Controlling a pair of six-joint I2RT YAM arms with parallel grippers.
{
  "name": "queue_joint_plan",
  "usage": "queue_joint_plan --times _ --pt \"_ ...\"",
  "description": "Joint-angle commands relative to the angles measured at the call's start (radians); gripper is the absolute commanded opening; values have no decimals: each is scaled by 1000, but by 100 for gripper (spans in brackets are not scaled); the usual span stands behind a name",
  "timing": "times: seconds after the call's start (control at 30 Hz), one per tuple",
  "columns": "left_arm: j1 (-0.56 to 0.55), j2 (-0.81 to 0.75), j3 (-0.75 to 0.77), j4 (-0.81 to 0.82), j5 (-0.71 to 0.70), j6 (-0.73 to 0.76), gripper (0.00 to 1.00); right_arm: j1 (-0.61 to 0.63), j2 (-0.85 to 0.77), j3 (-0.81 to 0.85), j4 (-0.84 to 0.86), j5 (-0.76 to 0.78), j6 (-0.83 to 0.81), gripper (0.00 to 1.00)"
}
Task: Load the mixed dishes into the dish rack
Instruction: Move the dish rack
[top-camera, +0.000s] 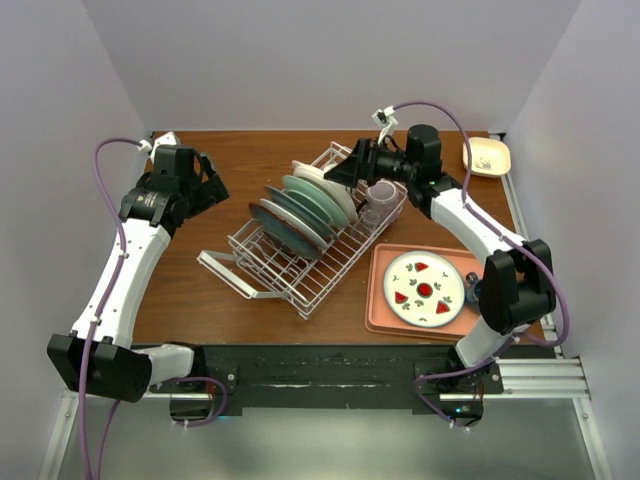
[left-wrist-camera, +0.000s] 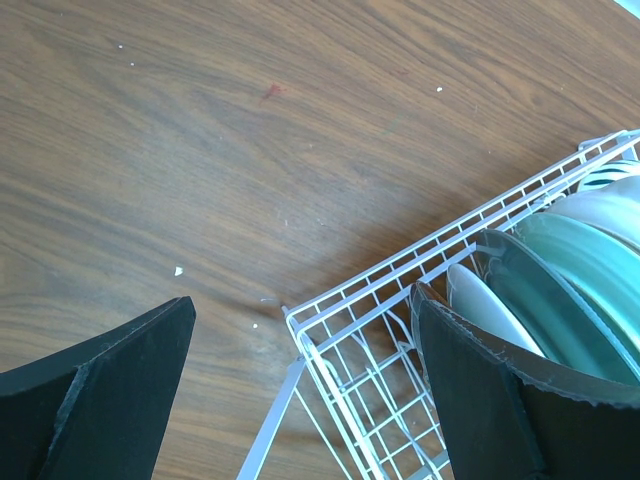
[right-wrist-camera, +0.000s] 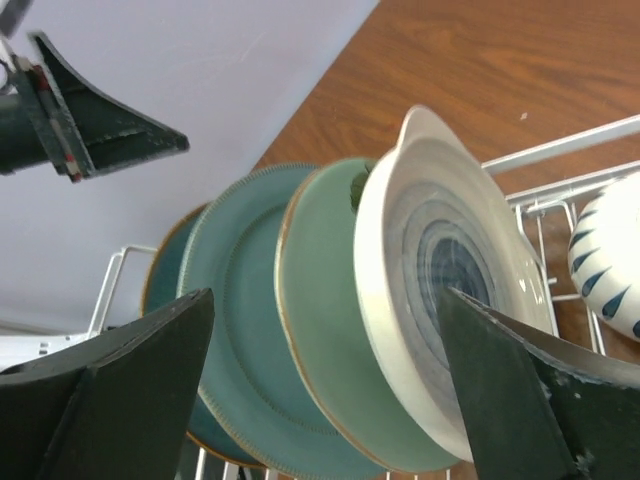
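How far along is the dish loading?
Mostly done: several plates stand in the dish rack, a purple cup beside them. The right gripper hangs open over the plates; the left gripper is open, empty. Remaining: the patterned plate on the pink tray and a small cream dish.

Right wrist: blue-patterned white bowl cut off at right edge, green plates cut at bottom. Top: small blue item by pink tray mostly hidden under right arm; marking on cream dish too small to read.
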Motion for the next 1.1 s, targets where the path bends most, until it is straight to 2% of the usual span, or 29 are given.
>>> queue_joint_plan --times 0.0,0.13,0.17,0.23,0.27,0.4,0.73,1.07 --pt "7 -20 15 51 0 49 100 4 -83 33 -11 57 -11 99" --pt "7 -33 12 84 39 83 100 4 -142 30 -74 220 -57 99" --pt "7 -37 9 88 43 95 100 4 -175 22 -82 332 -70 99" --pt "7 -45 6 100 49 103 100 4 -209 -12 -111 463 -77 99" --pt "7 -53 3 107 48 109 100 4 -227 -24 -125 601 -90 99" --pt "7 -71 -2 120 19 118 100 -1 -312 -87 -174 848 -91 99" --pt "7 -171 -89 229 -21 138 100 -2 -519 -303 -295 1341 -19 99" --pt "6 -189 -143 275 -10 148 100 -5 -588 -391 -367 1478 22 99"
